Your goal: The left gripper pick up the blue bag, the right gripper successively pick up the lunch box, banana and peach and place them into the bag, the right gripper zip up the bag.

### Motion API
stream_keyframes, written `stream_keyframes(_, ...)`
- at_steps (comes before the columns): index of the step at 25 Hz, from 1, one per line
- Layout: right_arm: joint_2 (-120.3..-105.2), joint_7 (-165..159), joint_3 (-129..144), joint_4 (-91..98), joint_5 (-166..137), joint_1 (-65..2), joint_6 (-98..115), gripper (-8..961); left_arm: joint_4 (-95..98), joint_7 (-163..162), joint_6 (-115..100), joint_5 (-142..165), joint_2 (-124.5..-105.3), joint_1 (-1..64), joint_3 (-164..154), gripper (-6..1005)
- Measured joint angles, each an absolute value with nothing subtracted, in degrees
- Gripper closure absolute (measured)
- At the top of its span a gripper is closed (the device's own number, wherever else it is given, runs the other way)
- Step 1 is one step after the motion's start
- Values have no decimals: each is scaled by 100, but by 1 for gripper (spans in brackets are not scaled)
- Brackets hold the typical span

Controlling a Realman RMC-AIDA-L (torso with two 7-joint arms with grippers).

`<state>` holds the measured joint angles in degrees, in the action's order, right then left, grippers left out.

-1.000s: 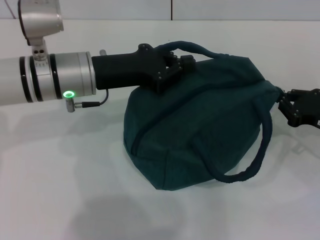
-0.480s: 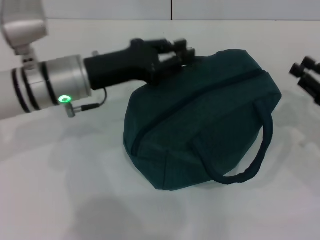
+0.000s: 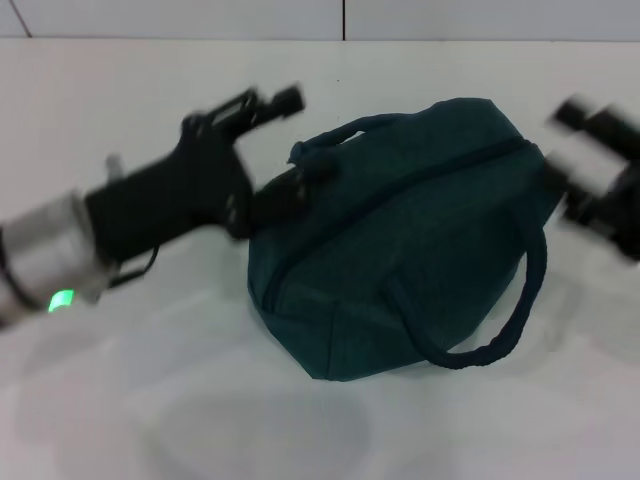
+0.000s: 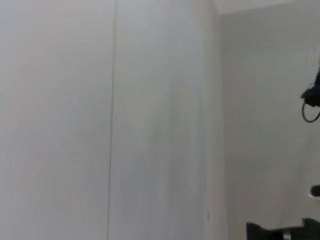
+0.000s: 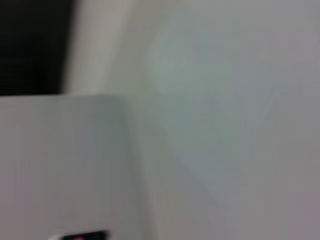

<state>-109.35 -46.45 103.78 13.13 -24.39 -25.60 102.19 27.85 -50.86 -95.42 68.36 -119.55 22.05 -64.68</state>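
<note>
The table (image 3: 120,420) is lying bare and white nearest the camera. On it, just past the middle, the bag (image 3: 400,240) is sitting slumped on its base, bulging as though packed; no lunch box, banana or peach is showing anywhere, so they are probably inside. The zip line is running diagonally across its top and looking closed, which suggests the task is at or near its end. One handle (image 3: 500,320) is drooping over the near side, and the other is lying on the far upper edge, so nothing is lifting it.

The left gripper (image 3: 262,105) is hanging at the bag's left, close to the far handle but apart from it; it is too smeared to tell how wide it is standing. The right gripper (image 3: 590,125) is hovering at the bag's right end, also smeared, and its opening cannot be told either. Neither appears to be holding anything, so the bag is resting on its own weight.
</note>
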Motion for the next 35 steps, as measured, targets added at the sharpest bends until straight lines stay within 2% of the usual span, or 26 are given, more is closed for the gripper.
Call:
stream_keyframes(4,-10944,-4952,10331,1696,-3265,-2664,10145,264,2431,-4370,-10087,6673,-11955,1867,-6451,307)
stream_keyframes(12,-11056,-4973,10322,1791,-3363,-2696,9663,241,2367,-4244,-10124,6660,-11934,1646,-6451,284)
stream_keyframes(20,-11085,-4867,10312,1895,-3377,-2615,9632,243,2360,-4107,-10134,6694,-11934,1589,-6451,285)
stream_keyframes(28,-11003,-4979,10167,2152,-3398,-2509,9571,245,2355,-4127,-10204,6720,-11912,1629,-6464,285)
stream_keyframes(35,-11006,-4979,10158,2264,-3604,-2476,9533,246,2355,-4112,-10205,6724,-11909,1596,-6470,285)
